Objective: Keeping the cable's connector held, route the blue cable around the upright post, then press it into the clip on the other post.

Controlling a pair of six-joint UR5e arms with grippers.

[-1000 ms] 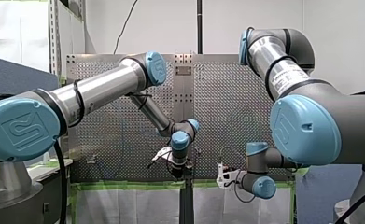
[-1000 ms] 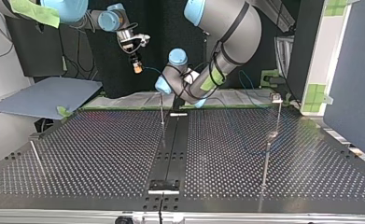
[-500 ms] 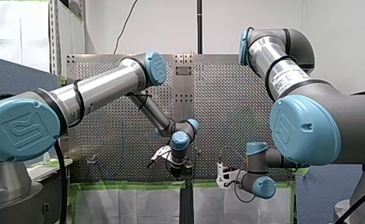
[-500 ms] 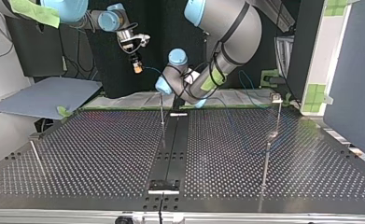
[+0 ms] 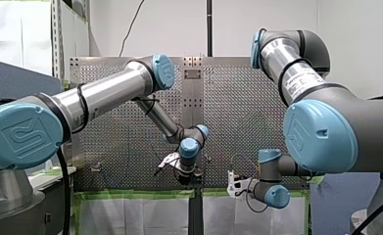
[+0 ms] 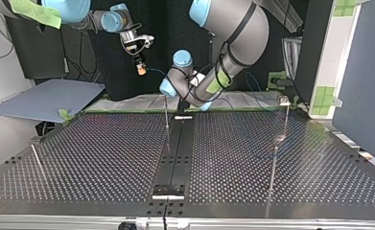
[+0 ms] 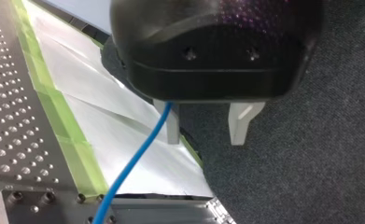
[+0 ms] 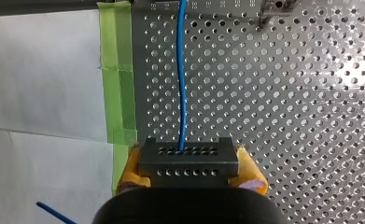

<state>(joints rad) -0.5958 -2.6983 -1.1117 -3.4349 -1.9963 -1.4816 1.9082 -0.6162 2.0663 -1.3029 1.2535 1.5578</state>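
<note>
Look at the right wrist view first. The right claw [image 8: 189,169] is closed tight on the plug [image 8: 188,156]. Its yellow pads [image 8: 132,169] squeeze the black plug from both ends. The cable [image 8: 182,84] comes out of the plug's front. It runs straight ahead of the claw, over the table [image 8: 287,93] full of holes, until it goes out of view. Green tape [image 8: 119,79] and white paper [image 8: 40,84] lie beside it.

Now the left wrist view. The left claw [image 7: 206,139] is open. Its two pale fingers [image 7: 242,122] stand apart, and the gap between them holds nothing. The cable comes out from under the claw's black body and slips past the outer side of one finger. Then it drops toward the table's edge. You cannot tell if it touches that finger.

In the top view, the right claw hangs in the air past the table's far edge, at the view's left, with the plug at its tip. A thin blue line leads from there toward the left arm. The left claw is hidden behind its own wrist, just behind the thin post [image 6: 166,112] near the table's middle. The cable is too thin there for you to tell which side of the post it passes. The clip [image 6: 284,100] sits on top of another post at the view's right, well apart from both claws.

In the front view, both claws are small and low, and you can hardly see their fingers.
</note>
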